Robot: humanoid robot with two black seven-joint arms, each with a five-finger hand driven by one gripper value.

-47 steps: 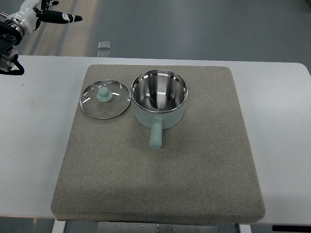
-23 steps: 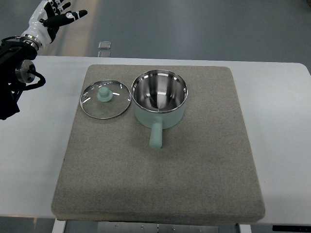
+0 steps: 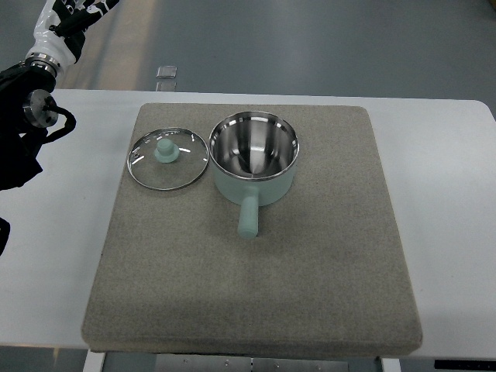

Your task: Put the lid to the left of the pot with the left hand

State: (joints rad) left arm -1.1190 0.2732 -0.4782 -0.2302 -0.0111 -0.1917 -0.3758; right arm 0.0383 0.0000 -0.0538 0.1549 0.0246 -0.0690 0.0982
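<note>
We see no readable writing anywhere. On the white table (image 3: pixel 449 194) lies the grey mat (image 3: pixel 310 279), carrying the mint pot (image 3: pixel 254 167), handle pointing toward us. Just left of it, close by, the glass lid (image 3: pixel 167 158) lies flat, knob up. Our left hand (image 3: pixel 66 19) sits top-left, mostly cropped; grip unclear.

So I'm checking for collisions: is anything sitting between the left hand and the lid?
Nothing visible. The lid lies on the mat left of the pot; bare table separates it from the left hand.
</note>
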